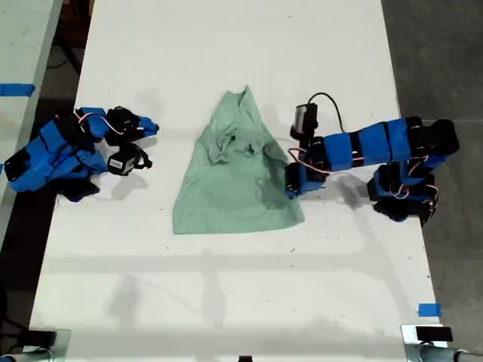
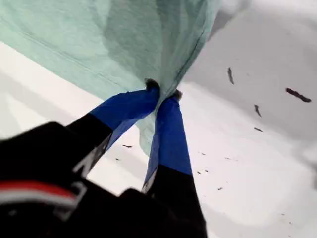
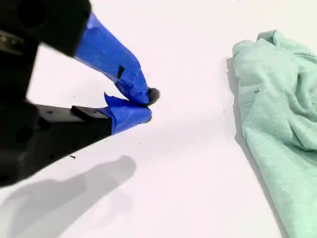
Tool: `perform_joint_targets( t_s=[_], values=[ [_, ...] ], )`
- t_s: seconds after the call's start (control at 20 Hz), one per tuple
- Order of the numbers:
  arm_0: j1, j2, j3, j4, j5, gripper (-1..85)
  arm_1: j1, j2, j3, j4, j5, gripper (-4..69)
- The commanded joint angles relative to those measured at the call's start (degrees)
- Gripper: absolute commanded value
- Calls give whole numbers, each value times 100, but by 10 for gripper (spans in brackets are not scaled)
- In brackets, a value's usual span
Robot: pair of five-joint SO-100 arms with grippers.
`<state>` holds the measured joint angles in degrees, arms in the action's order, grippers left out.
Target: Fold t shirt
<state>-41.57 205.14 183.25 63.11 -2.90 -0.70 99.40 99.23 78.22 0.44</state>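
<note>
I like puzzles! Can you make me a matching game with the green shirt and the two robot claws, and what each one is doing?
Things:
1. pale mint-green soft cloth t shirt
2. my first gripper, a blue-taped end effector
3. my second gripper, a blue-taped end effector
4. white table

States:
A. shut on nothing, beside the shirt
B. lying wrinkled on the table
C. pinching the shirt's edge
D. under everything

Pairs: 1-B, 2-C, 3-A, 4-D

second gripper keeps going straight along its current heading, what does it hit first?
Probably the t shirt. My second gripper has its jaws shut on nothing, above bare table, pointing toward the shirt's crumpled narrow end with nothing between. Depth is unclear, so it may touch the table first.
</note>
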Motion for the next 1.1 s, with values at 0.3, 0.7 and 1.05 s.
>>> perform_joint_targets(
  t_s=[0.3, 0.7, 1.05],
  values=[
    [18, 44, 97, -35, -70, -2, -35, -2681, -4157, 747, -844, 19],
    [26, 44, 97, -35, -70, -2, -26, -3217, -4333, 211, -1081, 300],
    [35, 44, 97, -35, -70, -2, -9, -2531, -4245, 817, -1028, 300]
  ],
)
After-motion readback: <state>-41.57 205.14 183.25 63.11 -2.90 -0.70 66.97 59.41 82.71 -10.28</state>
